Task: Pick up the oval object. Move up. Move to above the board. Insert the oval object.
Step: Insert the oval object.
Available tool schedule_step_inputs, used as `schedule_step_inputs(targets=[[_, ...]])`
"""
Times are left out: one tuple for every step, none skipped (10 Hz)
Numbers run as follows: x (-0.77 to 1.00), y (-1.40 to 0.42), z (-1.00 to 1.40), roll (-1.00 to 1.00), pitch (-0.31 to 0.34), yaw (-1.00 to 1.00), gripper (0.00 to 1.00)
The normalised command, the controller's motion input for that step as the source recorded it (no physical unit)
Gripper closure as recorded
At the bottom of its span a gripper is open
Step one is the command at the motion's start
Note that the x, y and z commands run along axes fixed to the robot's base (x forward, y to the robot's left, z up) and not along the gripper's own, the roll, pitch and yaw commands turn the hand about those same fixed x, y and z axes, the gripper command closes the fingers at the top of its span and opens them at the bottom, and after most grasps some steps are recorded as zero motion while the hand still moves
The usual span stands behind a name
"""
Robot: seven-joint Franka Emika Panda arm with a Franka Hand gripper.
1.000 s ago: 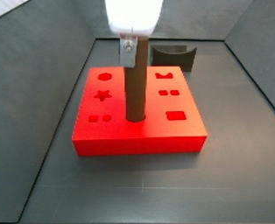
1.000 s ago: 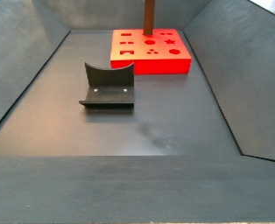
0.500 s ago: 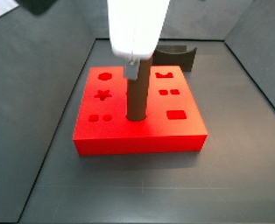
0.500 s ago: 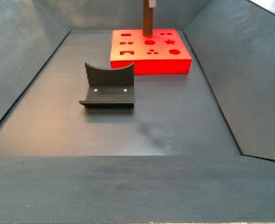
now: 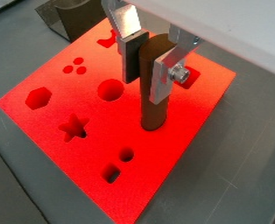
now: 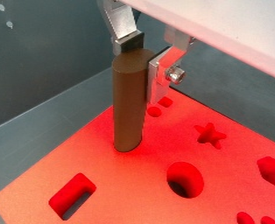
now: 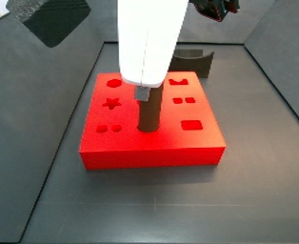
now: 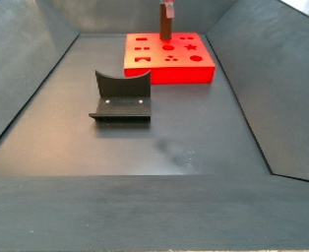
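Note:
The oval object (image 5: 155,109) is a dark-brown peg standing upright with its lower end in a hole in the red board (image 5: 169,171). It shows in both side views (image 7: 149,112) (image 8: 165,24) and in a wrist view (image 6: 128,109). My gripper (image 5: 148,66) is shut on the peg's upper end, with a finger on each side, as a wrist view also shows (image 6: 144,59). In a side view the gripper (image 7: 143,91) is low over the board (image 7: 152,145). The board (image 8: 184,71) has star, hexagon, circle and square holes.
The dark fixture (image 8: 122,95) stands on the grey floor in front of the board in a side view, and behind the board in a side view (image 7: 190,60). Sloping grey walls enclose the floor.
My gripper has moved down with the peg. The peg stands lower and deeper in its hole in the board.

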Motion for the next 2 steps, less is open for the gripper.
schedule_step_inputs(targets=[[0.00, 0.00, 0.00, 0.00, -0.023, 0.00, 1.00], [0.00, 0.00, 0.00, 0.00, 0.000, 0.00, 1.00]])
